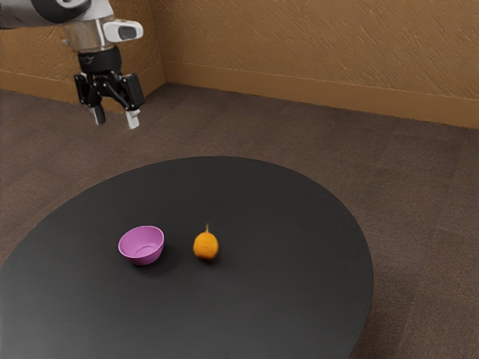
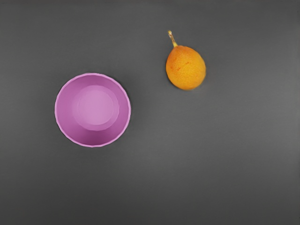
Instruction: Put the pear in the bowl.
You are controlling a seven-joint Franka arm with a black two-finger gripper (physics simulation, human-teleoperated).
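High above the table's far left part in the exterior view, my gripper (image 1: 115,118) hangs open, its two fingers wide apart with nothing between them. The orange-yellow pear (image 1: 206,246) rests on the table with its thin stem up, to the exterior view's right of the bowl. A pink-purple bowl (image 1: 141,245) stands upright, and its inside holds nothing. From above, the wrist view has the pear (image 2: 186,68) lying apart from the bowl (image 2: 95,108), a stretch of dark tabletop between the two.
Both things stand on a round black table (image 1: 284,299), whose curved edge runs around them. Beyond it are a brown carpeted floor (image 1: 419,194) and a tan textured wall (image 1: 322,45).
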